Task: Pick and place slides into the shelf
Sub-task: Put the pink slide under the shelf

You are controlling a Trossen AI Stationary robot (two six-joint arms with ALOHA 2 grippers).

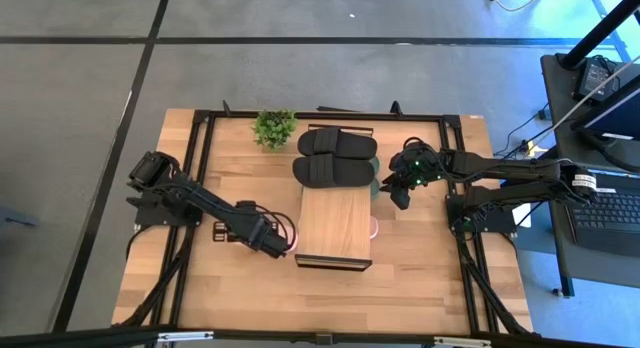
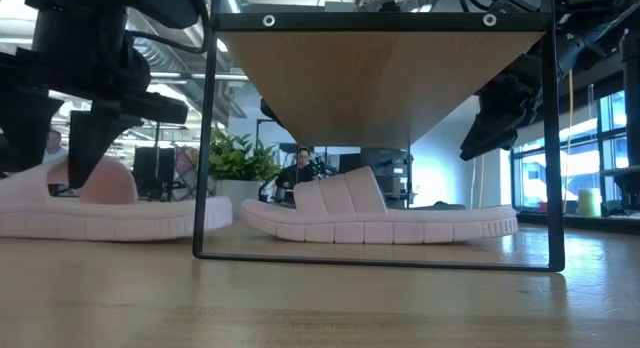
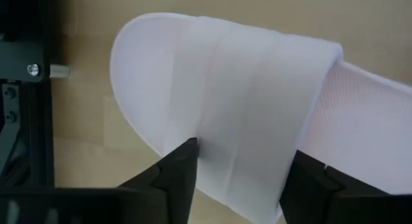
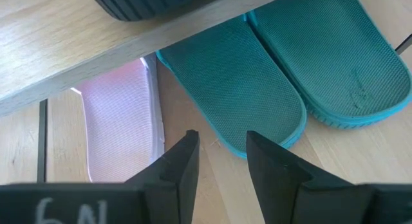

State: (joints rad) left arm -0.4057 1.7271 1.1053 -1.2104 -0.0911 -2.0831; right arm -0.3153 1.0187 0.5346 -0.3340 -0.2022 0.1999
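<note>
Wooden tabletop point(image 1: 230, 288) planks fill a dark frame, with grey floor around it and an office room showing beyond in the low view. At the shelf's left edge the left gripper point(image 3: 237, 169) sits low over a pale pink slide point(image 3: 244, 108), its two dark fingers point(image 3: 177, 176) spread to either side of the wide strap; the jaws stand open around the strap, and whether they touch it I cannot tell. In the low view this slide lies flat on the tabletop just outside the shelf's point(image 1: 335, 223) thin metal upright, heel toward the frame.

A second pink slide point(image 2: 380, 213) lies under the plank top, inside the frame, sole flat. On top of the shelf's far end rest two black slides point(image 1: 335, 156) side by side, overhanging toward the small potted plant point(image 1: 274, 126).

The right gripper point(image 4: 220, 161) hovers at the shelf's right far corner with its fingers parted and nothing between them. Ahead of it two dark green slides point(image 4: 290, 63) lie side by side on the tabletop, partly tucked beneath the plank edge, and the pink one's end shows just beside them.

Room is tight at the left upright, where the held-over slide nearly meets the frame; the near part of the tabletop lies open. A desk with a laptop point(image 1: 610, 213) stands off the right side.
</note>
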